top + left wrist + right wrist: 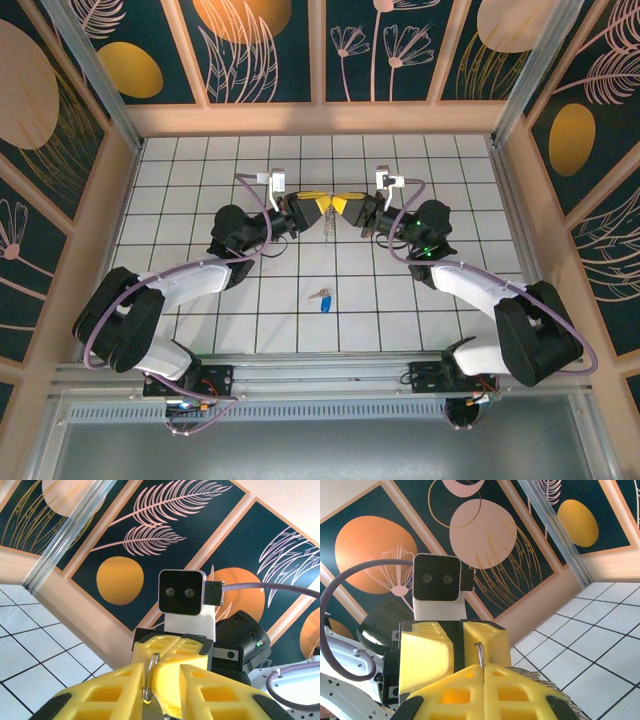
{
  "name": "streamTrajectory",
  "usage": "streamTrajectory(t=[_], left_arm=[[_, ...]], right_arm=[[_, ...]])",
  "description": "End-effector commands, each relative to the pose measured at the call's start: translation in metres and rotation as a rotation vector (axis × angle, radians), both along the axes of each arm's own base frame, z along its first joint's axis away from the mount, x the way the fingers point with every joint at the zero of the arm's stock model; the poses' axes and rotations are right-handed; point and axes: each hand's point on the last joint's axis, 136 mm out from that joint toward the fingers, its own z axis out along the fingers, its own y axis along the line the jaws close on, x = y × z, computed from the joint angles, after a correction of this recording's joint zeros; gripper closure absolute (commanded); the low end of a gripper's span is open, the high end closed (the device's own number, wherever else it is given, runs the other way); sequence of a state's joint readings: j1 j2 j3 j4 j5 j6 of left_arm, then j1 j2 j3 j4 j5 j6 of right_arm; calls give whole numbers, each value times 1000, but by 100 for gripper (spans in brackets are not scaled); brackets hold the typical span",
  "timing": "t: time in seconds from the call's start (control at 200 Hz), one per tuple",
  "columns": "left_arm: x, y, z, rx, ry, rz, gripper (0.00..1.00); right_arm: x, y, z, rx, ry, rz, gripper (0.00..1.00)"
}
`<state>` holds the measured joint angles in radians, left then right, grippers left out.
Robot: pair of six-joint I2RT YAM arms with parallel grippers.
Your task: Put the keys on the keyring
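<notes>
The two arms are reaching toward the middle of the white tiled counter [390,300] and are meeting tip to tip above it, the left end effector [318,204] and the right end effector [337,205] facing each other almost nose to nose. The keyring [326,228] is hanging between them as a thin pale strand dangling under the yellow tips. In the right wrist view, the right end effector [483,680] is showing its two yellow fingers pressed flat together, and the wire of the keyring [479,655] is rising out of the seam, so it is pinching the keyring. In the left wrist view, the left end effector [161,690] is standing with a narrow gap between its yellow fingers; the keyring [150,677] is sitting upright in that gap, close against the left-hand finger, and it cannot be told whether the fingers are gripping it or only flanking it. The key [322,298], silver with a bright blue head, is lying alone on the counter, nearer the arm bases and well apart from both end effectors
</notes>
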<state>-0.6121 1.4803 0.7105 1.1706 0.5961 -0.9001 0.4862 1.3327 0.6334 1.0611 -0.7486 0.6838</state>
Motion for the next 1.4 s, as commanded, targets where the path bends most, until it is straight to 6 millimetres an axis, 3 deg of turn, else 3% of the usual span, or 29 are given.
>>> streamTrajectory(t=[0.0,0.3,0.481,0.551,0.661,0.736,0.891,1.106,1.131,1.397], left_arm=[[-8,-3,15,-31,-56,-26,78],[-3,-7,16,-30,-59,-31,85],[0,-10,14,-28,-58,-32,100],[1,-11,12,-21,-58,-32,100],[3,-14,9,24,-70,-20,100],[5,-15,7,70,-92,-8,100],[4,-21,3,184,-151,-21,100],[-8,-34,-1,283,-208,-156,100],[-8,-37,9,275,-231,-169,100],[-16,-42,11,282,-242,-247,100]], right_arm=[[-1,2,24,42,-79,2,100],[-1,3,20,27,-67,15,100],[0,5,18,13,-63,18,100],[1,2,17,2,-59,13,100],[8,-18,17,-11,-40,-43,65],[12,-38,18,-17,-32,-94,57],[11,-64,20,-57,-34,-154,54],[-4,-58,23,-127,-72,-63,54],[-5,-58,23,-132,-77,-52,54],[-18,-52,24,-145,-106,22,56]])
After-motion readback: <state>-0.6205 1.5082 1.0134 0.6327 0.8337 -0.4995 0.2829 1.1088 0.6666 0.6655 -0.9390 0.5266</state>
